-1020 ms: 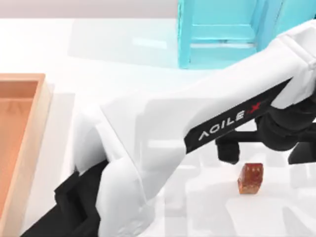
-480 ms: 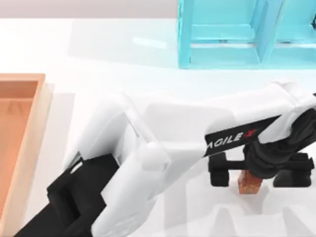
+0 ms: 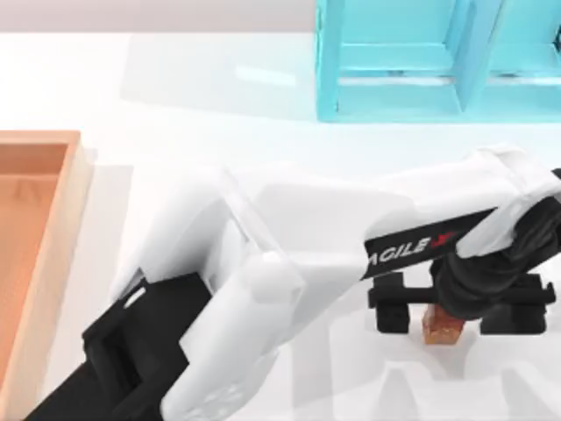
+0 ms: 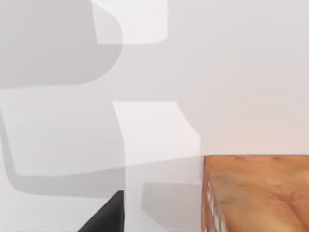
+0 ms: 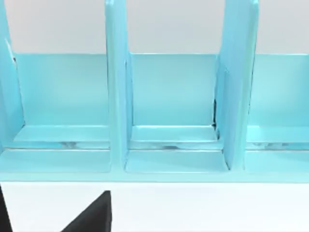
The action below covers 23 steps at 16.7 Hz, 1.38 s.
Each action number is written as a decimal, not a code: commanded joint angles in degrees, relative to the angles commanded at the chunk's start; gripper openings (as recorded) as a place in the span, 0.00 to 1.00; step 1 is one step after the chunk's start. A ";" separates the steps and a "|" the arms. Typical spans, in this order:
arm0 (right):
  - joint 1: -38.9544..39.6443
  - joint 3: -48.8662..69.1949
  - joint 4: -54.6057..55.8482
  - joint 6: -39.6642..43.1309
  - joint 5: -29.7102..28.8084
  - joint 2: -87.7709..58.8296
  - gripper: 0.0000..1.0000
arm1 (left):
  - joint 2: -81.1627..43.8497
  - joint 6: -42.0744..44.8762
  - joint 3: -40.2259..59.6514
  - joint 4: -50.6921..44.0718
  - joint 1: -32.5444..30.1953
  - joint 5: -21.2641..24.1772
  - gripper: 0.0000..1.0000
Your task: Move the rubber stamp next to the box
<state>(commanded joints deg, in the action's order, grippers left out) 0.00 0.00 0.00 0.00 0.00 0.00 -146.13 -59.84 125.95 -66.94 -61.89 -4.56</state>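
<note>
Left end effector dipped a touch lower, jaws wide astride the rubber stamp, well apart from the box; grasp and carry both remained.

Rubber stamp: red-brown block, upright, sits btwn my left gripper fingers. Box: tan rim, well apart, table's left.

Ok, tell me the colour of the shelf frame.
Cyan blue; the shelf frame shows best in the right wrist view.

Rubber stamp (mostly under wrist)
</note>
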 joint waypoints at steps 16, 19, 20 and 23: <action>0.00 0.00 0.00 0.00 0.00 0.00 1.00 | 0.00 0.00 0.00 0.00 0.00 0.00 0.00; 0.00 0.00 0.00 0.00 0.00 0.00 1.00 | -0.05 0.08 0.02 -0.03 -0.20 -0.01 0.00; 0.00 0.00 0.00 0.00 0.00 0.00 1.00 | -0.01 0.06 0.22 -0.23 -0.19 -0.02 0.00; 0.00 0.00 0.00 0.00 0.00 0.00 1.00 | 0.17 -0.21 3.99 -3.75 0.00 -0.10 0.00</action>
<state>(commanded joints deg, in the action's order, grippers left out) 0.00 0.00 0.00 0.00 0.00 0.00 -145.96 -60.04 129.95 -70.68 -61.89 -4.66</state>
